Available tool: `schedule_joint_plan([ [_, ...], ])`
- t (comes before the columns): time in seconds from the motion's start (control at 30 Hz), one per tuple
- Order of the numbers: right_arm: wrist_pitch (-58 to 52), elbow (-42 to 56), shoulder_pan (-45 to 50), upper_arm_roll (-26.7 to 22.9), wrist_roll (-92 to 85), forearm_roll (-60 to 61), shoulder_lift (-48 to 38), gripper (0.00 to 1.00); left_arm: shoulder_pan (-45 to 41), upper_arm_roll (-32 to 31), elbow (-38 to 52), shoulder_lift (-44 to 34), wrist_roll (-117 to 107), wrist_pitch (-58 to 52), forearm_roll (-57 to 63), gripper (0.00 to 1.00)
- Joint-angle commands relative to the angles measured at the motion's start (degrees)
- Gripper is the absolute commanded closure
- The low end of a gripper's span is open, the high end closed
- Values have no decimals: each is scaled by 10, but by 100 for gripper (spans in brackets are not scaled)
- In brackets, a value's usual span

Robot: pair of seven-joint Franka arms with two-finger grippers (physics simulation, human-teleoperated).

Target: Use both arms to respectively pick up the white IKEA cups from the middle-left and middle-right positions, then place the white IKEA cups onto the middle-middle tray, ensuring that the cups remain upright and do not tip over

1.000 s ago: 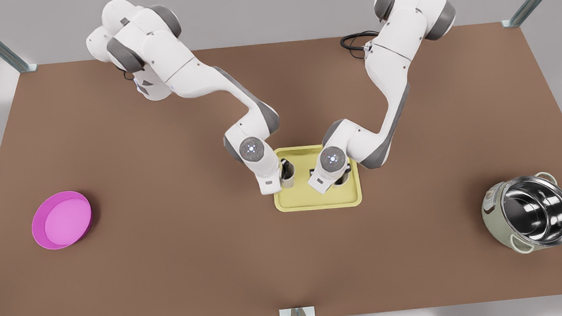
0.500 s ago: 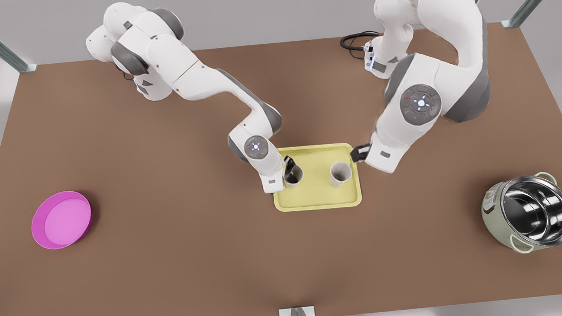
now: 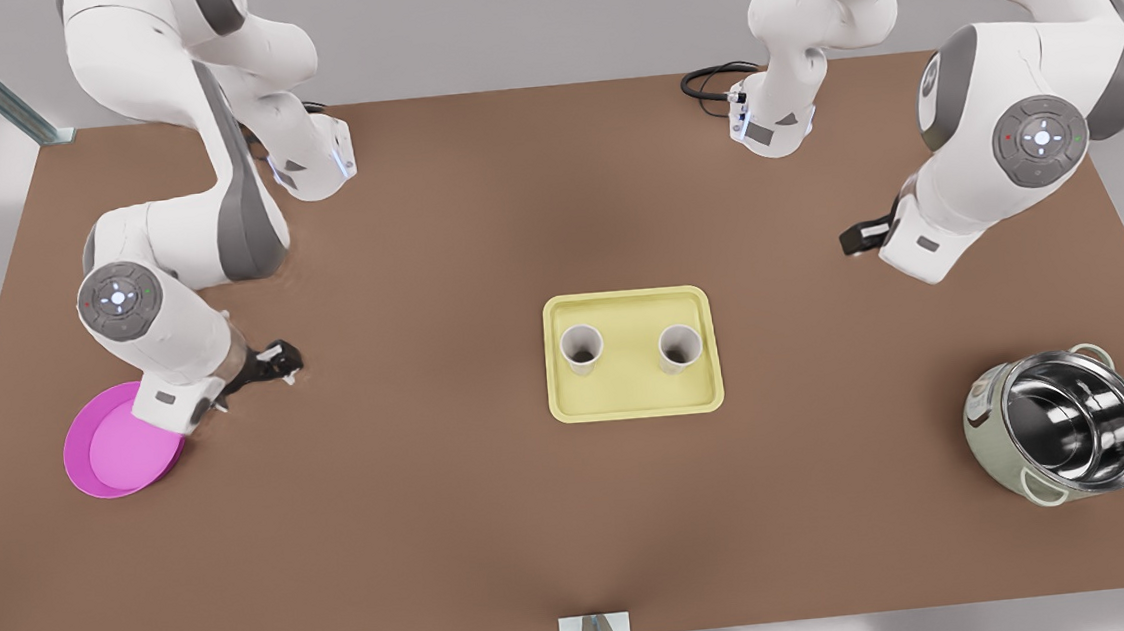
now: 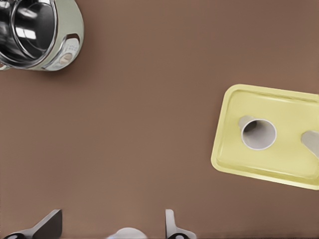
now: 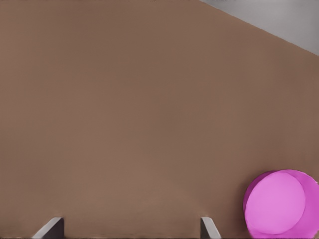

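White cups (image 3: 582,347) (image 3: 680,346) upright on yellow tray (image 3: 636,405), well apart from both grippers. Left gripper (image 3: 862,237) near pot (image 3: 1061,437), spread wide, empty. Right gripper (image 3: 280,360) beside pink bowl (image 3: 121,445), likewise wide. Placement looks done; next, arms just park.

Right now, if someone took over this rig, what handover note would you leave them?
Left gripper: open, empty, above the table on the front view's right, well apart from the tray.
Right gripper: open, empty, beside the magenta bowl on the front view's left.
White cups: both upright on the tray, apart from each other.
Done: both placements.
Left: nothing apparent; keep the arms off the tray.
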Motion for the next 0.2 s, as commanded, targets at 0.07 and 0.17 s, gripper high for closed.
schedule_joint_plan([
  [0.07,-98,-16,-33,-6,8,-20,-67,0,1,0,0,0,180,-11,-3,0],
  [0.17,-101,-21,-37,-7,8,-20,-78,0,1,0,0,4,180,-11,-2,0],
])
